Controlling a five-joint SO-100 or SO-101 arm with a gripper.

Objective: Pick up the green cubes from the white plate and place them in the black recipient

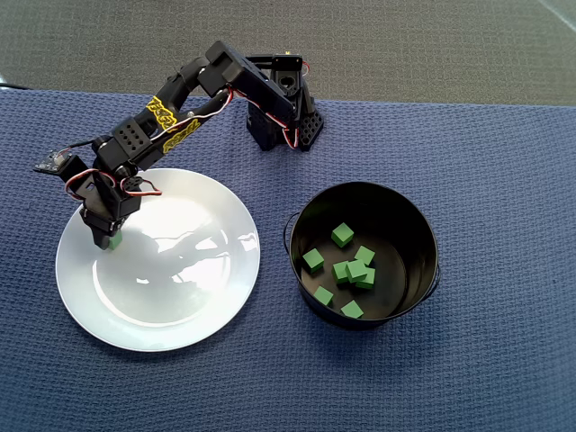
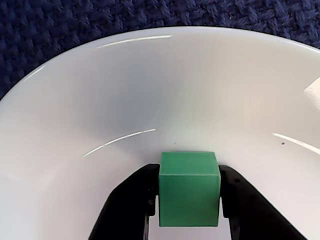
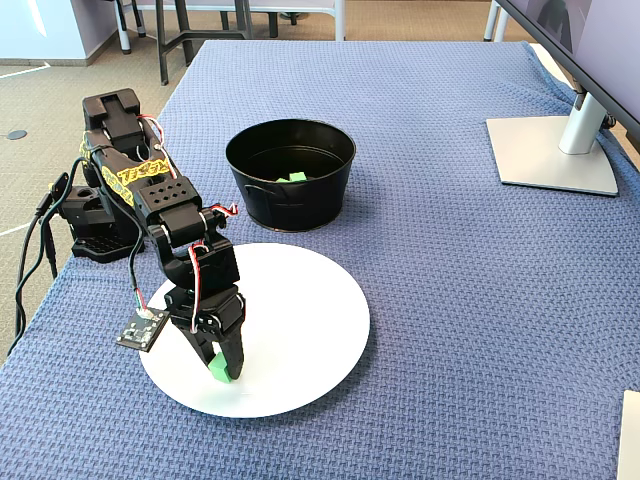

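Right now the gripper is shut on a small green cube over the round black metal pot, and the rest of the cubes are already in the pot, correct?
Not quite. The gripper is shut on the small green cube, but over the large white plate, not the round black metal pot; the overhead view shows this. The other green cubes are in the pot.

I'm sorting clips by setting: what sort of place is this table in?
Probably an office or lab: a monitor stand sits on the blue cloth covering the table, chair legs stand on the floor behind, and the arm is a hobby one.
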